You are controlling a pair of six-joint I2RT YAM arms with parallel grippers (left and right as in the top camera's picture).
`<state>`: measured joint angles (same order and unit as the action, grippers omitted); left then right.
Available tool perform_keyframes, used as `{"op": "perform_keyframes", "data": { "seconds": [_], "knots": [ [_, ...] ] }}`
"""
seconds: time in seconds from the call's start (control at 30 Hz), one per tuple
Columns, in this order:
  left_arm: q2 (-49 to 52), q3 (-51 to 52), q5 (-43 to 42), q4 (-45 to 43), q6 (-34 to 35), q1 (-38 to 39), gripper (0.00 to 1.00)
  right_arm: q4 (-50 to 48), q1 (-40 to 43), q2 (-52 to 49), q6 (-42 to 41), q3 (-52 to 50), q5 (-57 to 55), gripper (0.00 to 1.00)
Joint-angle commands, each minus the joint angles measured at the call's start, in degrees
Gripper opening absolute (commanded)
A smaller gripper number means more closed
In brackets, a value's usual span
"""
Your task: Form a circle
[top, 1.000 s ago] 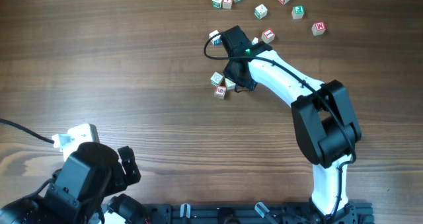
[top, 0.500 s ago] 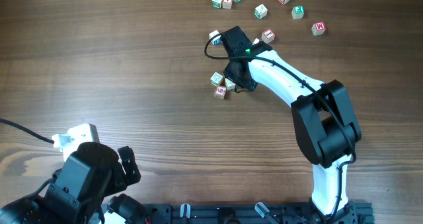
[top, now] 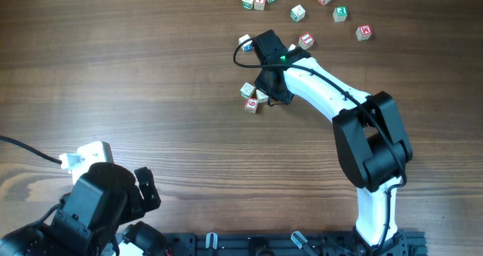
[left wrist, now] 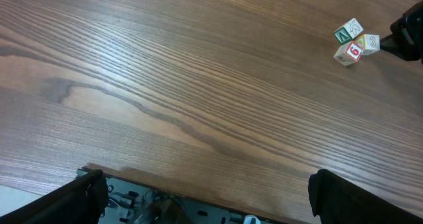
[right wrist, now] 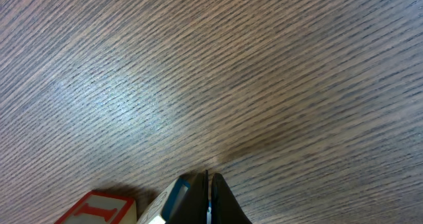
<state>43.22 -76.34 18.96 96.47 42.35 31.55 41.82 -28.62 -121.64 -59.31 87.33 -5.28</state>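
Clump of three cubes noted mid-table, just left of the right gripper, its jaws pressed together on nothing; cubes are best nudged apart slowly, tip kept low, far loose cubes drawn in; left gripper parked spread.

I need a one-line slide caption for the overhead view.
Shut right gripper beside a clump of three letter cubes; other cubes scattered beyond.

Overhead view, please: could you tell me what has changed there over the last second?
Nothing visibly changed. The right end effector stays shut beside the clump of three letter cubes, the left end effector stays open, and the scattered cubes lie as before.
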Motion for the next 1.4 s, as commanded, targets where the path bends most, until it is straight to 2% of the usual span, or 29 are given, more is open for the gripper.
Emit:
{"op": "perform_keyframes", "data": {
  "seconds": [0.0, 0.33, 0.57, 1.37],
  "knots": [
    [-0.1, 0.1, -0.1, 0.0, 0.7, -0.3, 1.0, -0.3, -0.3, -0.8, -0.7, -0.7, 0.7, 0.05],
    [-0.1, 0.1, -0.1, 0.0, 0.7, -0.3, 1.0, -0.3, -0.3, -0.8, -0.7, -0.7, 0.9, 0.05],
    [-0.1, 0.1, -0.1, 0.0, 0.7, -0.3, 1.0, -0.2, 0.7, -0.7, -0.7, -0.7, -3.9, 0.05],
    [-0.1, 0.1, -0.1, 0.0, 0.7, -0.3, 1.0, 3.7, 0.4, -0.7, -0.7, -0.7, 2.4, 0.05]
  ]
}}
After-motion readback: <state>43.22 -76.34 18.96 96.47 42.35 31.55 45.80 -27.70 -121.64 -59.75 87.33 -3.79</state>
